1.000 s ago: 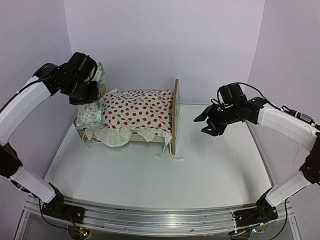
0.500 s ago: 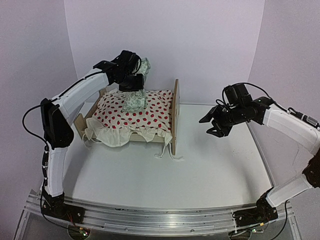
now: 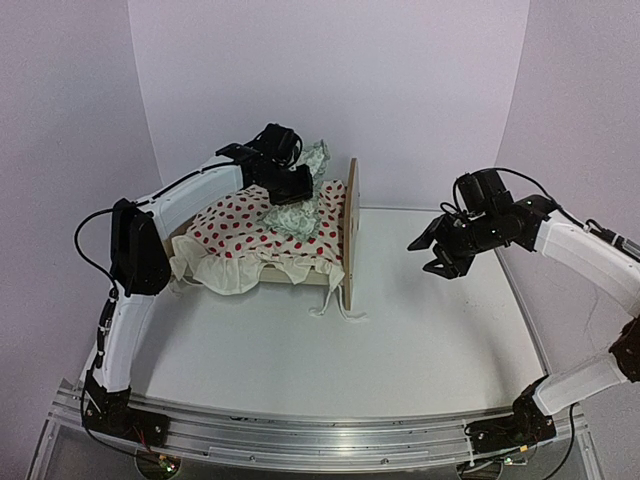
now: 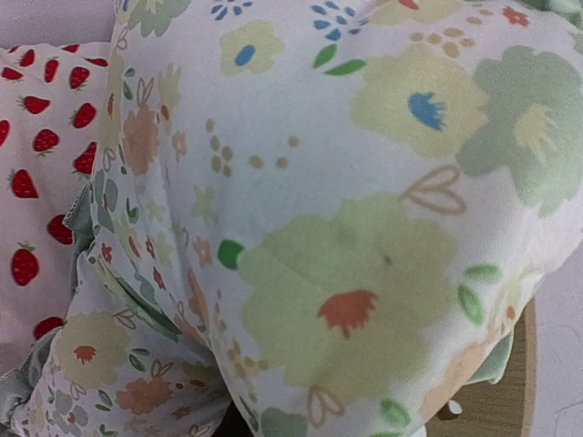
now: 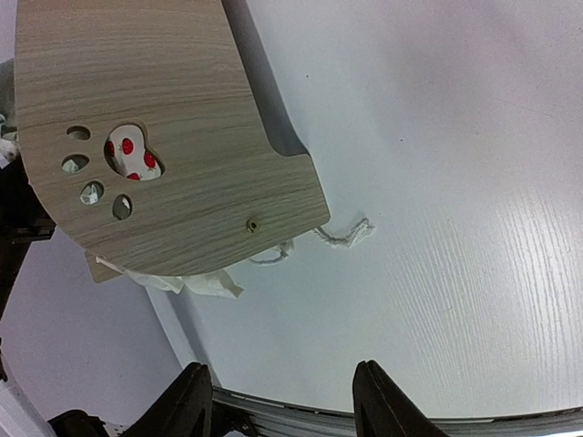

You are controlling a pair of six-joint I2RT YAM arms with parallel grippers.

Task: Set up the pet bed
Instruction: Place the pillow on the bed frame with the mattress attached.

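At the near edge a metal rail (image 3: 300,435) is carrying both arm bases, and the white table (image 3: 420,340) is stretching away behind it. Over the right half of the table the right gripper (image 3: 428,258) is hovering in the air. Its fingers (image 5: 193,401) are standing spread with nothing between them, pointing left toward the bed and well apart from it.

The bed (image 3: 351,250) is sitting on the far left part of the table, lengthwise left to right. Its headboard (image 5: 182,118) is standing upright at the right end, the paw cutout (image 5: 132,150) facing the right wrist camera. A red-dotted blanket (image 3: 240,235) is covering the top of the bed and its ruffled hem is hanging over the near side. Loose ties (image 3: 335,310) are trailing on the table at the foot of the headboard.

Farther back, the left arm is reaching across the bed from the left, and the left gripper (image 3: 293,195) is hanging low over the right end, near the headboard. A pillow (image 3: 295,217) is bunching around it – one part is lying on the blanket and another is sticking up beyond the gripper. The pillow is filling the left wrist view and hiding the fingers, so I cannot tell whether they are pinching it or parting.
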